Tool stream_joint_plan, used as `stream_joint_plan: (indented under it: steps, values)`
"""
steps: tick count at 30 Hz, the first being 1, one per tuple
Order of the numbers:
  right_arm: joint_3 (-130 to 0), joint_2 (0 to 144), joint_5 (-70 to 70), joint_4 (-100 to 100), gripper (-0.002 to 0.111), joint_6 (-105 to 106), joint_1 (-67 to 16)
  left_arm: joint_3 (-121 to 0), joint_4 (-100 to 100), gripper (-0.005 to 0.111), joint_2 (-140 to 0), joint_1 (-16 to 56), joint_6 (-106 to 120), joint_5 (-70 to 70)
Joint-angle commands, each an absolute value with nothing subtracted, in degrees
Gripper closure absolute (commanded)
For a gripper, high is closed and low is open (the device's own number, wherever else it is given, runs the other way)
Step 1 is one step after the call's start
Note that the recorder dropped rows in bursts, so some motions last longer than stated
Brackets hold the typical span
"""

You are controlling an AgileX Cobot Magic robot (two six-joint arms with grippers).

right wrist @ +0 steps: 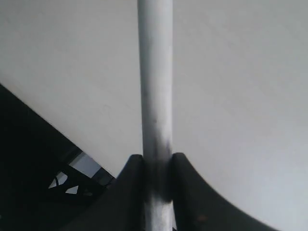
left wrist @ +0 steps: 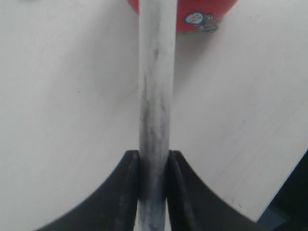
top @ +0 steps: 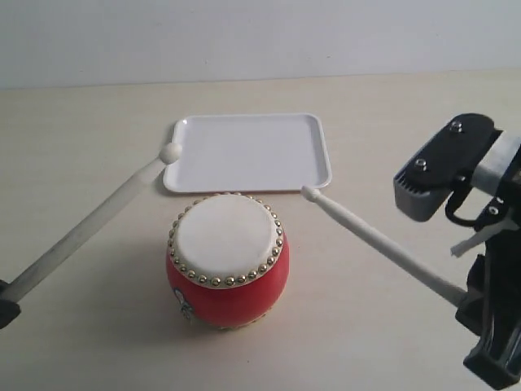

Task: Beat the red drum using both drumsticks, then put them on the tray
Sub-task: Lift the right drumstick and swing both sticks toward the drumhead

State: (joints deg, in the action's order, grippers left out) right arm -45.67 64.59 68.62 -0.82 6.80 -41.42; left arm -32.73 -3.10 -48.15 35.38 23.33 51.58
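Note:
The red drum (top: 227, 261) stands at the centre of the table, cream skin up, in front of the white tray (top: 247, 151). My left gripper (left wrist: 154, 161) is shut on one drumstick (top: 89, 221), whose round tip hovers by the tray's near left corner, left of and above the drum. The lower red body of the drum (left wrist: 207, 12) shows beyond that stick (left wrist: 155, 86). My right gripper (right wrist: 157, 163) is shut on the other drumstick (top: 378, 243), whose tip points at the tray's near right corner, right of the drum. Neither stick touches the drum skin.
The pale table (top: 98, 122) spreads around the drum and tray. The right arm's black and grey body (top: 456, 171) rises at the right edge. The table's edge and a dark frame (right wrist: 43, 163) show in the right wrist view.

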Motion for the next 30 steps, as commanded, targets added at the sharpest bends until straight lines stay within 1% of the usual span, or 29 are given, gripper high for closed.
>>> stream_joint_plan:
  steps: [1, 8, 15, 24, 27, 30]
  values:
    - [-44.97, 65.16, 65.38, -1.14, 0.108, 7.43, -45.17, -32.32, -1.64, 0.107, -45.63, 35.94, 23.35, 52.69]
    - [-45.1, 73.04, 63.69, -0.92, 0.108, 7.43, -46.68, -31.56, 9.33, 0.107, -49.88, 35.94, 16.57, 53.4]
    - [-49.16, 78.06, 63.11, -1.1, 0.108, 7.43, -46.68, -32.44, 9.91, 0.107, -56.1, 35.94, 20.82, 53.4]
    - [-56.82, 78.06, 66.83, -1.1, 0.108, 7.33, -46.68, -34.26, 12.57, 0.107, -56.92, 35.94, 20.82, 52.74]
    - [-56.65, 79.15, 66.96, -1.41, 0.108, 7.33, -46.68, -34.61, 12.71, 0.107, -56.92, 35.94, 20.82, 52.16]
    - [-54.26, 83.14, 68.42, -1.53, 0.108, 7.33, -46.68, -35.52, 12.82, 0.107, -56.92, 35.94, 20.82, 52.16]
